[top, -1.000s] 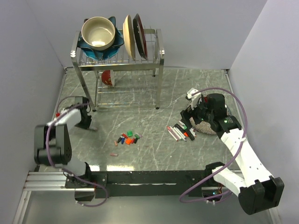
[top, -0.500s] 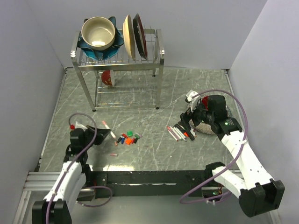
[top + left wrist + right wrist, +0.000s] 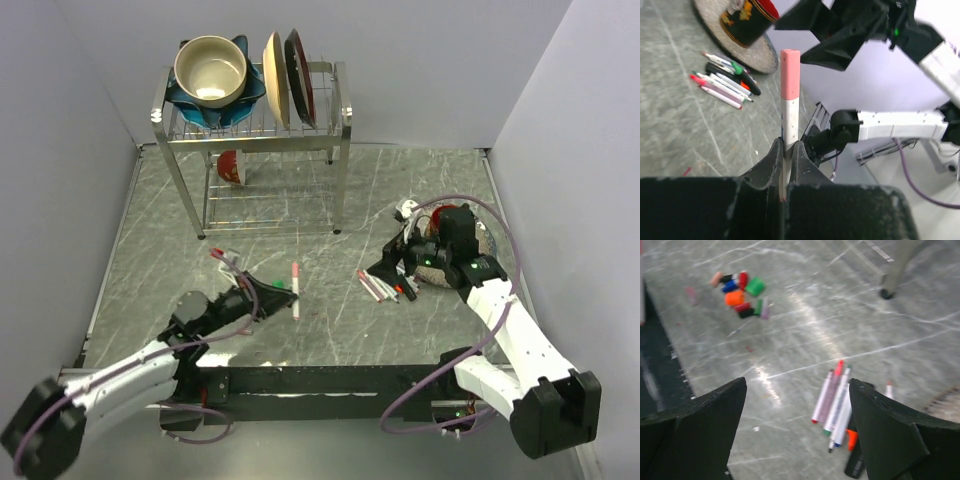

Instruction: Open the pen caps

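the left fingers (image 3: 771,162) are pinched shut on the lower barrel of a white pen (image 3: 790,120), its pink cap (image 3: 790,75) still on. in the wrist view the pen rises straight up from the fingers, cap topmost. from above, its long axis runs near-to-far, with the cap at the far end. half a second ago this arm was folded back at the left; now it reaches to mid-counter (image 3: 330,335), by the loose caps (image 3: 742,292). the right fingers (image 3: 705,415) stand wide apart, holding nothing, above the other pens (image 3: 837,400), which lie side by side on the counter at a slant; that arm has shifted only a little.
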Controlling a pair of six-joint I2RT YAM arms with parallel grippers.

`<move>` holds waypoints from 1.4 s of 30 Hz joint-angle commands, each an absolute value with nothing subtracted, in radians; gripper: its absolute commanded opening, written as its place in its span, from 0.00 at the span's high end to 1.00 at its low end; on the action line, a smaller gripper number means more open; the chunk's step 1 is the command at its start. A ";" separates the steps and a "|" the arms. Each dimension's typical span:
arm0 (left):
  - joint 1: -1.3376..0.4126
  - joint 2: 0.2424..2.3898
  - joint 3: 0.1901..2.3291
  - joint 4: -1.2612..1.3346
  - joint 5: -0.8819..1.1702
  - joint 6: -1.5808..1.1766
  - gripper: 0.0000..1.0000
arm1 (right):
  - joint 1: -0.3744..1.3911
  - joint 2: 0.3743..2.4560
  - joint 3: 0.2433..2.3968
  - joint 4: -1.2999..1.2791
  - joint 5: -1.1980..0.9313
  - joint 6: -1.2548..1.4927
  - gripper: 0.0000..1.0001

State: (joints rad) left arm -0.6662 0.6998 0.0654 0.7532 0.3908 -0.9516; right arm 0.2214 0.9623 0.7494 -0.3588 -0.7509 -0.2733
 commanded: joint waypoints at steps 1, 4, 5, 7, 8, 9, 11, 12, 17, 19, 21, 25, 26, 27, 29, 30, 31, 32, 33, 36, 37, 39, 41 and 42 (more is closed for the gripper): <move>-0.851 0.868 0.152 1.053 0.134 -0.816 0.99 | 0.218 0.954 0.709 -0.261 -0.974 -0.193 0.11; -0.937 1.001 0.214 1.135 0.005 -0.753 0.99 | 0.229 0.957 0.667 -0.181 -1.067 -0.118 0.09; -0.952 1.034 0.228 1.179 0.003 -0.729 0.99 | 0.235 0.965 0.663 -0.160 -1.081 -0.098 0.09; -0.989 1.128 0.273 1.218 -0.089 -0.716 0.99 | 0.245 0.973 0.655 -0.144 -1.097 -0.081 0.07; -0.997 1.161 0.288 1.264 -0.103 -0.710 0.99 | 0.264 0.976 0.652 -0.121 -1.092 -0.062 0.07; -1.008 1.190 0.304 1.278 -0.118 -0.710 0.99 | 0.268 0.977 0.644 -0.109 -1.088 -0.051 0.07; -1.037 1.271 0.351 1.308 -0.153 -0.700 0.99 | 0.291 0.979 0.638 -0.078 -1.086 -0.026 0.07; -1.046 1.294 0.366 1.313 -0.167 -0.698 0.99 | 0.296 0.979 0.632 -0.065 -1.085 -0.012 0.07; -1.095 1.405 0.440 1.353 -0.235 -0.677 0.99 | 0.314 0.982 0.629 -0.031 -1.060 0.040 0.07; -1.104 1.434 0.465 1.356 -0.241 -0.670 0.99 | 0.324 0.983 0.632 -0.028 -1.043 0.049 0.07; -1.108 1.457 0.486 1.358 -0.236 -0.667 0.99 | 0.328 0.986 0.632 -0.025 -1.017 0.057 0.09; -1.126 1.488 0.509 1.382 -0.235 -0.667 0.99 | 0.334 1.000 0.640 -0.021 -0.982 0.084 0.35; -1.127 1.493 0.511 1.393 -0.233 -0.669 0.99 | 0.334 1.003 0.643 -0.023 -0.976 0.086 0.43; -1.129 1.502 0.511 1.400 -0.230 -0.669 0.99 | 0.334 1.006 0.646 -0.025 -0.974 0.087 0.51; -1.131 1.506 0.511 1.420 -0.221 -0.675 0.99 | 0.334 1.009 0.653 -0.028 -0.974 0.086 0.77; -1.131 1.508 0.511 1.422 -0.200 -0.673 0.98 | 0.334 1.006 0.657 -0.031 -0.971 0.081 0.91; -1.131 1.506 0.509 1.422 -0.192 -0.670 0.96 | 0.333 1.005 0.663 -0.055 -0.965 0.066 1.00; -1.129 1.502 0.505 1.416 -0.187 -0.667 0.91 | 0.334 1.006 0.676 -0.073 -0.962 0.052 1.00; -1.127 1.476 0.491 1.404 -0.198 -0.664 0.72 | 0.334 1.008 0.686 -0.093 -0.968 0.035 1.00; -1.099 1.393 0.474 1.304 -0.216 -0.661 0.50 | 0.333 1.029 0.724 -0.199 -1.000 -0.083 1.00; -1.088 1.372 0.477 1.275 -0.198 -0.667 0.48 | 0.331 1.043 0.735 -0.266 -1.043 -0.165 1.00; -1.063 1.332 0.488 1.201 -0.158 -0.673 0.47 | 0.331 1.058 0.761 -0.322 -1.080 -0.233 1.00; -1.036 1.319 0.491 1.181 -0.109 -0.678 0.43 | 0.333 1.072 0.779 -0.388 -1.118 -0.310 1.00; -1.028 1.316 0.495 1.175 -0.092 -0.681 0.36 | 0.333 1.074 0.782 -0.399 -1.124 -0.324 1.00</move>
State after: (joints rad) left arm -1.0637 1.3594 0.4759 1.2179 -0.1818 -0.6735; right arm 0.3340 1.0607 0.7204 -0.2703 -1.0401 -0.1509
